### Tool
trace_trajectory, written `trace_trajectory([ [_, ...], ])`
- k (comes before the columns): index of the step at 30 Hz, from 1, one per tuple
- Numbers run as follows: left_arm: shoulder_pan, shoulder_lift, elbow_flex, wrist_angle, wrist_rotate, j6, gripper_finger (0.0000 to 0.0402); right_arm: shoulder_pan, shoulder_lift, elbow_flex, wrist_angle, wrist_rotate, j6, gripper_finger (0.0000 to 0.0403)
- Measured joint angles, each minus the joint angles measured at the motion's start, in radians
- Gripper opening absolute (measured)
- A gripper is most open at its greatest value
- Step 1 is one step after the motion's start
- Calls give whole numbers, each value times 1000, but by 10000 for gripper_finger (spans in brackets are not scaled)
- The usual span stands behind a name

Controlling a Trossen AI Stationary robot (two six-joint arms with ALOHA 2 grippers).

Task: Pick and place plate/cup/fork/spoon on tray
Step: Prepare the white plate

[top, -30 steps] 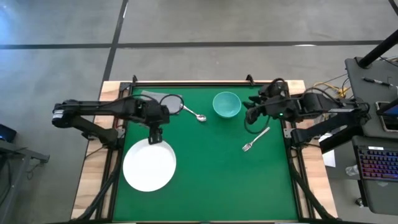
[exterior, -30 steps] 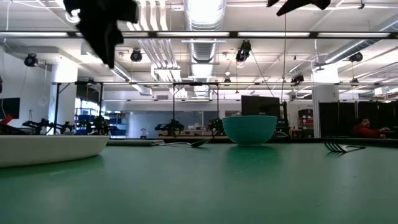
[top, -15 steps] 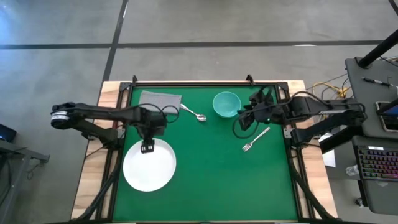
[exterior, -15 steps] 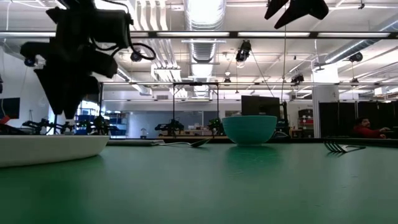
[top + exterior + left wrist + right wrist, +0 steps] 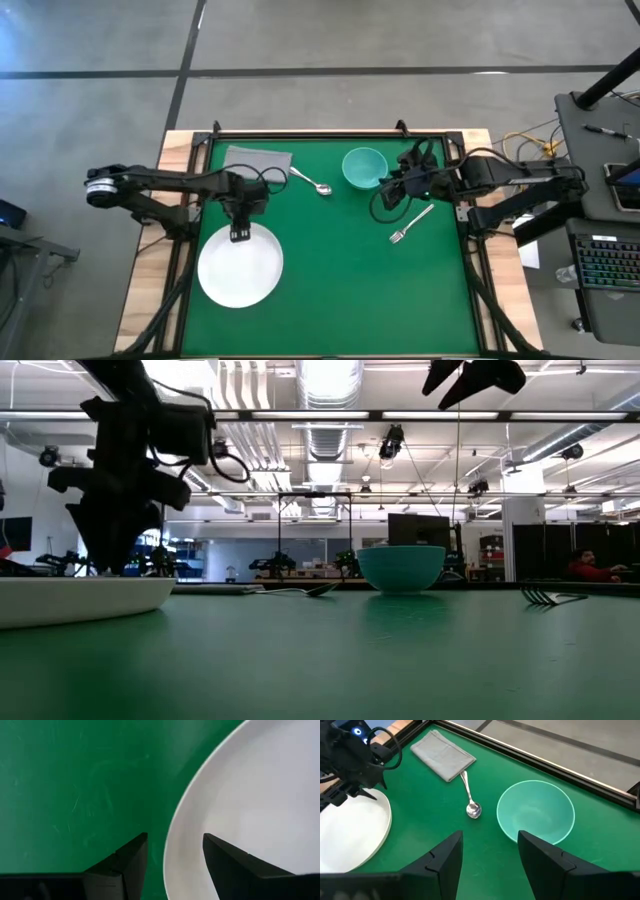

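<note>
The white plate (image 5: 240,268) lies on the green mat at the near left and also shows in the low view (image 5: 80,598). My left gripper (image 5: 241,235) is open and low at the plate's far rim. In the left wrist view (image 5: 175,865) one finger stands over the mat and one over the plate, with the rim (image 5: 172,850) between them. The teal cup (image 5: 364,167) stands at the far middle. The spoon (image 5: 313,183) lies left of the cup. The fork (image 5: 410,224) lies to the cup's near right. My right gripper (image 5: 388,196) is open and empty, high above the mat (image 5: 470,375), just near-right of the cup.
A folded grey cloth (image 5: 258,158) lies at the far left of the mat, touching the spoon's handle end. A dark raised frame (image 5: 330,134) borders the mat. Open green mat (image 5: 340,290) fills the near middle and near right.
My left gripper has gone toward the table's near edge and come down from high above the mat to the plate's far rim. My right gripper has gone a little toward the table's left, closer to the cup, staying high. No object has moved.
</note>
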Motion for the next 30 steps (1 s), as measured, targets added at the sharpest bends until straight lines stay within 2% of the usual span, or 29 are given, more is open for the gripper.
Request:
trace_trajectory([
  [11, 20, 180, 0, 3, 75, 30, 171, 0, 8, 0, -1, -7, 19, 183],
  [15, 21, 234, 17, -3, 78, 29, 130, 0, 8, 0, -1, -7, 19, 183],
  [19, 21, 254, 38, -4, 58, 30, 60, 0, 8, 0, -1, -15, 19, 183],
  [22, 18, 252, 66, 55, 79, 37, 13, 0, 8, 0, -2, -16, 20, 183],
  [26, 20, 244, 85, 110, 117, 3, 5, 0, 8, 0, -7, -18, 26, 183],
  [30, 18, 242, 105, 216, 218, -123, 1, 0, 8, 0, -11, -47, 27, 183],
])
